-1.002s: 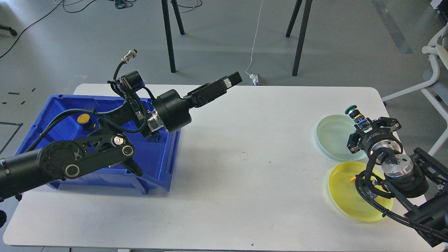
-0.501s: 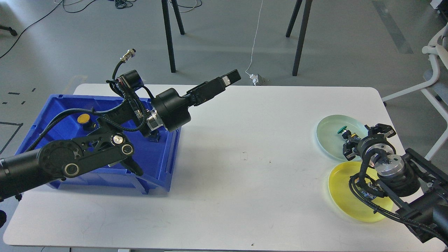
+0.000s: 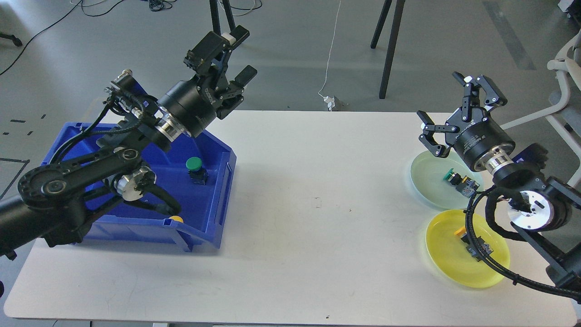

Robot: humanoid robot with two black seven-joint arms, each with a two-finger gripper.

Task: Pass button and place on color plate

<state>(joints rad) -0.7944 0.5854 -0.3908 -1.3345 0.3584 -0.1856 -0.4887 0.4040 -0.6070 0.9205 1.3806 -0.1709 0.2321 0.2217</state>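
Observation:
A green-capped button lies on its side on the pale green plate at the table's right. A yellow button lies on the yellow plate, partly behind my right arm's cable. My right gripper is open and empty, raised above and behind the green plate. My left gripper is open and empty, raised above the far right corner of the blue bin. Inside the bin stand a green-capped button and a yellow one near its front wall.
The white table carries the bin at left and both plates at right. Black stand legs and a white cable are on the floor behind. A white chair stands at the far right.
My right gripper let go of the green button onto the green plate, then opened and rose up and back. My left arm swung up and left, its gripper now open above the bin.

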